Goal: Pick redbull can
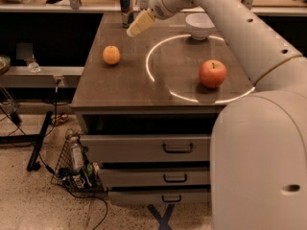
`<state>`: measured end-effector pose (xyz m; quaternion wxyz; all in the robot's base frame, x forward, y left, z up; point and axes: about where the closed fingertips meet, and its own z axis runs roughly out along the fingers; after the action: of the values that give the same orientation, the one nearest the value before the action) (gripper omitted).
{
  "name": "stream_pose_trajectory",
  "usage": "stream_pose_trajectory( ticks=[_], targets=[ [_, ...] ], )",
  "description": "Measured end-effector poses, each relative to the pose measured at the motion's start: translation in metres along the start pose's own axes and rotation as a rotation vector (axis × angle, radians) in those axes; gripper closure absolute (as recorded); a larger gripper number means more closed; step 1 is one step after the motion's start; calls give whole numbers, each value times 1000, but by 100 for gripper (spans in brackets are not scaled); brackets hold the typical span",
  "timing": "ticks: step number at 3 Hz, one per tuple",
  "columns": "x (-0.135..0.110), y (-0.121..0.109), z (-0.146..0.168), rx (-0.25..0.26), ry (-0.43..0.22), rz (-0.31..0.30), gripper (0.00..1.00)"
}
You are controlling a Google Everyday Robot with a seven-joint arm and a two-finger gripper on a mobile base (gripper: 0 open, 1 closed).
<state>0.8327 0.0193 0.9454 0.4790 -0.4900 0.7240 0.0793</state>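
Observation:
The redbull can [125, 2] is slim, dark blue and silver, and stands upright at the far edge of the brown table [129, 87], left of centre. My gripper [136, 26], with cream fingers, hangs on the white arm above the table, just in front of the can and a little to its right, apart from it. It holds nothing that I can see.
An orange [111, 55] lies on the table's left part. A red apple [212, 74] sits inside a lit ring, a white bowl [199, 25] at the back. Drawers [177, 148] are below. A wire basket [73, 167] with bottles stands on the floor at left.

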Motion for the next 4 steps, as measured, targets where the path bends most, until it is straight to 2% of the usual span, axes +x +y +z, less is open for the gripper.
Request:
stream_pose_trajectory(
  ticks=[1, 3, 4],
  targets=[
    [1, -26, 32, 29, -98, 53, 0],
    [-30, -62, 80, 94, -266, 132, 0],
    [-46, -69, 108, 145, -282, 167, 0]
  ],
)
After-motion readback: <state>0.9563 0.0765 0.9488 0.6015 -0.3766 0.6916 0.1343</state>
